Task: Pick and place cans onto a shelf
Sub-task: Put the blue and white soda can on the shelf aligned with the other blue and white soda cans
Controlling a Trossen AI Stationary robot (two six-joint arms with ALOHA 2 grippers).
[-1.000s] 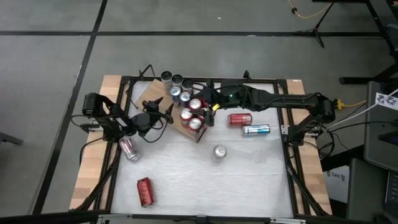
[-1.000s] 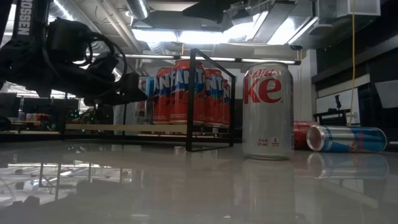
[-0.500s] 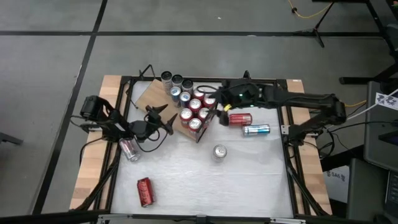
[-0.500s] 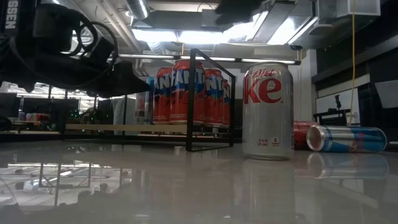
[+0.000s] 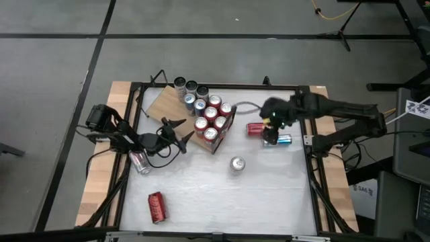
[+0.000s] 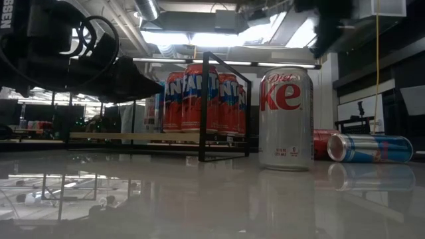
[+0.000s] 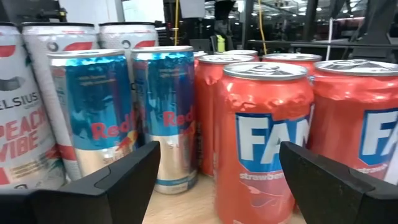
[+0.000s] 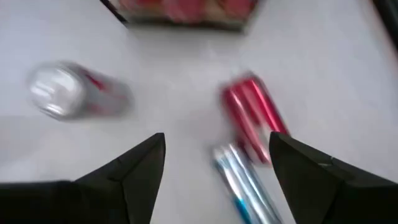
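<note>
The left pincer (image 5: pixel 183 134) hangs released and empty just beside the shelf (image 5: pixel 161 102), where a cluster of cans (image 5: pixel 209 115) stands upright. The right pincer (image 5: pixel 271 131), spread wide and grasping nothing, hovers over a red can (image 5: pixel 255 128) and a blue can (image 5: pixel 281 140) lying side by side on the table (image 5: pixel 269 195).

The right wrist view blurs the shelf (image 8: pixel 180 14) and fallen cans (image 8: pixel 252 118).

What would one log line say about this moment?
left gripper: open, empty, facing cans on shelf | right gripper: open, empty, above lying red can and blue can
</note>
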